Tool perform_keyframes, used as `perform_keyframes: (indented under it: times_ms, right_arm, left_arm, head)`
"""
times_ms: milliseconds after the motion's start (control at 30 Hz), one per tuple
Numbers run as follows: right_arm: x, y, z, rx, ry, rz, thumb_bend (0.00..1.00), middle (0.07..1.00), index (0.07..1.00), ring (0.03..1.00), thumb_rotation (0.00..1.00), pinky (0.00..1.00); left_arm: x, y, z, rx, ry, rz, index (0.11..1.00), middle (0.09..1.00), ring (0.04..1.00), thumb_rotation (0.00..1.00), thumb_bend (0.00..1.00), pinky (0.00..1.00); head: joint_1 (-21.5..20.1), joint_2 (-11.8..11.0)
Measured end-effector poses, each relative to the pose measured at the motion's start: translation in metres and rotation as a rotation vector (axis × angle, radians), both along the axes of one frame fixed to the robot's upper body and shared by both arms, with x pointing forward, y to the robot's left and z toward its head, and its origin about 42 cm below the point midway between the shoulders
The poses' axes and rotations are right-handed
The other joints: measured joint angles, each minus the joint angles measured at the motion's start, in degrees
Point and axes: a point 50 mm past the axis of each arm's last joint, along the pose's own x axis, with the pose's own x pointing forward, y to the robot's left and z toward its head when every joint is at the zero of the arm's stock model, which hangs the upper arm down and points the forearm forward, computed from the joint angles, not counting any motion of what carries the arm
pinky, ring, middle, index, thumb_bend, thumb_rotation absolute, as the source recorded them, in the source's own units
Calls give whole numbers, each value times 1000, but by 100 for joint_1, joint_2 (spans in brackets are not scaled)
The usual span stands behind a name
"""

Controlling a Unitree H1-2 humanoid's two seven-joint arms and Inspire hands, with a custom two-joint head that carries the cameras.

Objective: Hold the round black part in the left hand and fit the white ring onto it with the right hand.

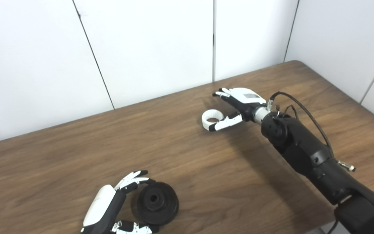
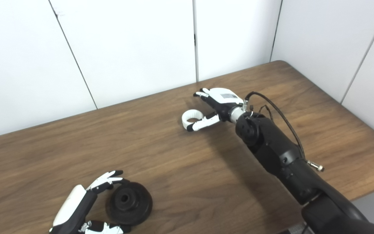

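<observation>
One round black grooved part (image 1: 157, 203) cupped by the left hand (image 1: 109, 208); one white ribbed ring (image 1: 212, 119) between the wide-spread fingers of the right hand (image 1: 235, 109), at 1 o'clock; brown wooden bench (image 1: 76, 156), white panelled walls (image 1: 141, 48).

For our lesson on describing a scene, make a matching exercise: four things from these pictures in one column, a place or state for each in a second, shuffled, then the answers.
Things:
1. white ring
2. black part
3. left hand
4. right hand

Descriptions:
A. near table edge, hole facing up
B. fingers curled around the black disc
C. lies flat far across the table
D. open, thumb beside the ring

Pairs: 1-C, 2-A, 3-B, 4-D
</observation>
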Motion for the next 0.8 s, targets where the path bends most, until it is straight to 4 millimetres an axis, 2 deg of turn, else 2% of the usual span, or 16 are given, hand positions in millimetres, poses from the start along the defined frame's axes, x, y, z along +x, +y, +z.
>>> perform_keyframes:
  times_ms: [467, 567, 800]
  right_arm:
    - [-3, 4, -9, -14, 58, 17, 1000, 1000, 844, 1000, 643, 971]
    - [-6, 3, -14, -16, 52, 17, 999, 1000, 828, 1000, 597, 965]
    - [-7, 5, -17, -12, 19, 8, 915, 982, 792, 983, 533, 954]
  left_arm:
    - [0, 1, 0, 8, 0, -3, 492, 901, 933, 68, 522, 767]
    - [0, 1, 0, 7, 1, -1, 492, 901, 930, 68, 522, 760]
    - [0, 1, 1, 8, 3, 3, 492, 900, 928, 67, 522, 760]
  head:
    - [62, 35]
    - [62, 53]
    - [70, 79]
